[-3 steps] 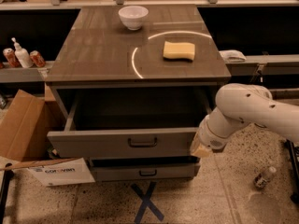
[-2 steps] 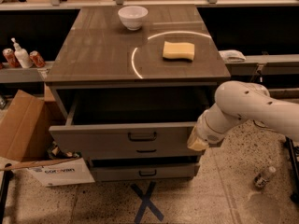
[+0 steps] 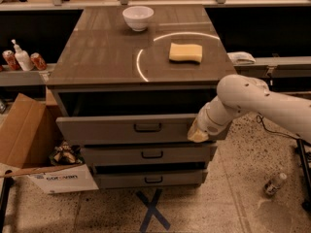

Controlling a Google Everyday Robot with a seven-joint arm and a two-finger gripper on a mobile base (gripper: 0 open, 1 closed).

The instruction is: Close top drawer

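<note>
The top drawer [image 3: 112,129] has slid further into the bench [image 3: 97,47] than it stood a second ago, and the pincer [image 3: 198,133] has travelled in with it. The pincer's pale tip sits against the right end of the drawer's flat front panel, well to the side of the small dark handle [image 3: 147,127]. Whether it is spread or pressed together cannot be told from this view. The white arm [image 3: 252,98] reaches in behind it from the right.

The drawer is still partly out, with a dark band of its interior showing between the front panel and the bench top. Its contents are hidden. Two similar drawers sit below, the middle one [image 3: 152,154] and the lowest [image 3: 153,179], both set further back.

A white bowl [image 3: 138,17] and a yellow sponge [image 3: 185,52] rest well apart on the bench top, clear of the work. A cardboard box [image 3: 19,130] leans at the bench's left, and a blue tape cross [image 3: 152,210] marks the floor in front.

The drawer looks stiff and wide, likely light if empty, and it should run straight in on its runners. Closing it needs no grip, only a flat push on the panel. A push nearer the handle would probably spare it from skewing, and the smooth front may let the tip slide.
</note>
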